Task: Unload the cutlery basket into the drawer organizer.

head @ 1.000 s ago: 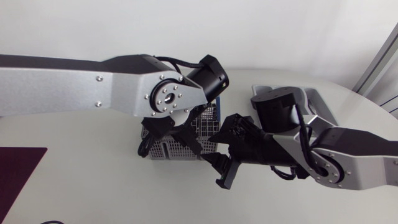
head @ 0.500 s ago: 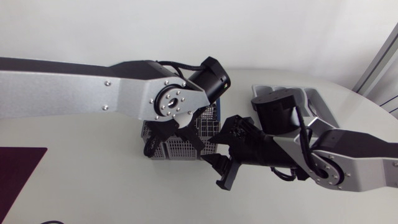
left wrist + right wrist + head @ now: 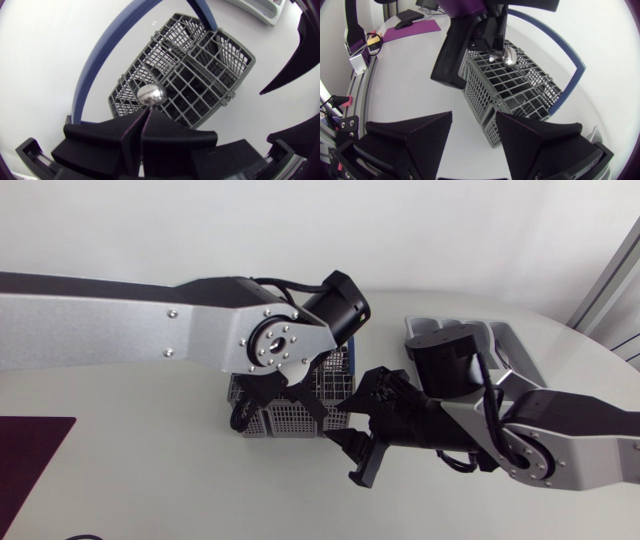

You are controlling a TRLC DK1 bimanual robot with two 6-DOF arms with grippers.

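The matte black left gripper (image 3: 145, 117) hangs over the grey plastic mesh cutlery basket with the blue hoop handle (image 3: 200, 70), its two wedge fingers pressed nearly together, pinching a shiny steel piece of cutlery (image 3: 151, 94); only a rounded end pokes out past the tips, likely a spoon's bowl, and the rest is hidden between the pads; its long axis seems to run with the fingers, pointing down at the basket's cells; the pale grey plastic drawer organizer (image 3: 510, 335) lies well off to the robot's right, at the far side of the right arm, so the carry must cross over that arm and the piece must tip from upright to flat; the matte black right gripper (image 3: 472, 127), nearer the organizer, sits just beside the basket with fingers spread wide, holding nothing
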